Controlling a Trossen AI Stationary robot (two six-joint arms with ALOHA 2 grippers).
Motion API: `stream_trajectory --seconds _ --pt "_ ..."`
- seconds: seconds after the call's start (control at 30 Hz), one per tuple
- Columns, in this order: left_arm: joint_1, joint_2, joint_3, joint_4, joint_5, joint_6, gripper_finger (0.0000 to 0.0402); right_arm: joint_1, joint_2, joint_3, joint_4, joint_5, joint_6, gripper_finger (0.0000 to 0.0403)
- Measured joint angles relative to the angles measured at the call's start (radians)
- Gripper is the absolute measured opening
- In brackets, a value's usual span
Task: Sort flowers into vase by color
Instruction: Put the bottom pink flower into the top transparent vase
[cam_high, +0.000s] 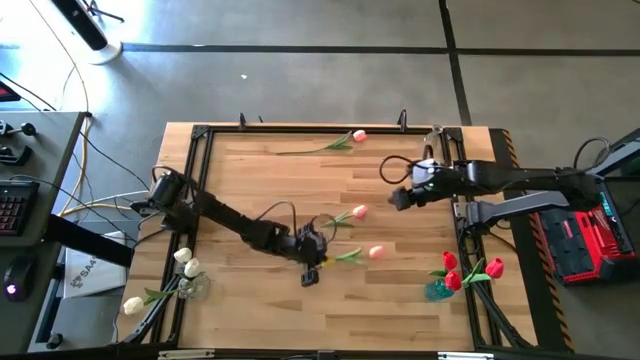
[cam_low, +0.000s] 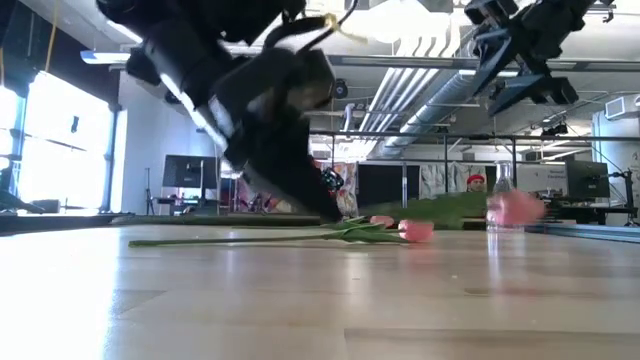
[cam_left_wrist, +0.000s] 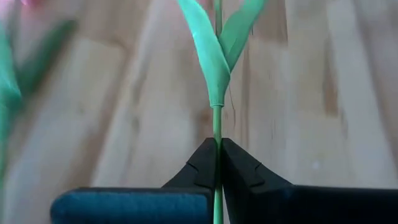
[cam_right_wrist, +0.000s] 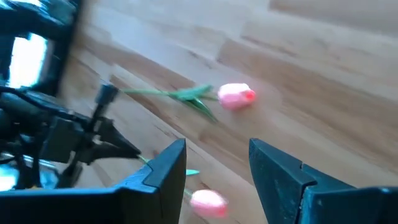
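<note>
My left gripper (cam_high: 316, 262) (cam_left_wrist: 219, 149) reaches to the table's middle and is shut on a pink tulip (cam_high: 376, 252) (cam_low: 515, 208). A second pink tulip (cam_high: 358, 212) (cam_low: 415, 230) lies flat just beyond it, its stem running under the left arm. A third pink tulip (cam_high: 358, 135) lies near the far edge. My right gripper (cam_high: 400, 198) (cam_right_wrist: 217, 168) hangs open above the table, right of the two middle tulips, touching nothing. My left gripper pinches the tulip's thin green stem (cam_left_wrist: 217, 124) between its two fingers, just below the leaves (cam_left_wrist: 214, 56). The stem runs straight out past the fingertips, at a slant to them. The tulip is lifted clear of the table, about level, its head toward the table's right.
A glass vase (cam_high: 190, 285) with cream-white tulips (cam_high: 183, 258) stands at the near left corner. A bluish vase (cam_high: 438, 290) with red tulips (cam_high: 452, 265) stands at the near right. A black frame (cam_high: 200, 135) edges the wooden table.
</note>
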Motion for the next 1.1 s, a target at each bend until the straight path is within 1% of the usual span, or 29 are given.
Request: stream_trajectory --seconds 0.3,0.57,0.7,0.8,1.0,1.1 --pt "0.088 -0.135 0.002 0.011 0.001 0.005 0.0000 0.025 -0.146 0.000 0.059 0.112 0.009 0.0162" --pt "0.183 -0.212 0.002 0.040 0.017 -0.022 0.0000 0.046 -0.240 0.000 0.094 0.208 0.017 0.0162" --pt "0.240 -0.251 0.002 0.081 0.048 -0.076 0.0000 0.059 -0.271 0.000 0.131 0.263 -0.003 0.0162" --pt "0.277 -0.280 0.003 0.122 0.066 -0.090 0.0000 0.059 -0.285 0.000 0.183 0.303 -0.027 0.0162" --pt "0.339 -0.322 0.003 0.185 0.119 -0.109 0.0000 0.059 -0.287 0.000 0.305 0.339 -0.095 0.0162" --pt "0.366 -0.323 0.003 0.253 0.155 -0.139 0.0000 0.059 -0.287 0.000 0.372 0.349 -0.157 0.0162"
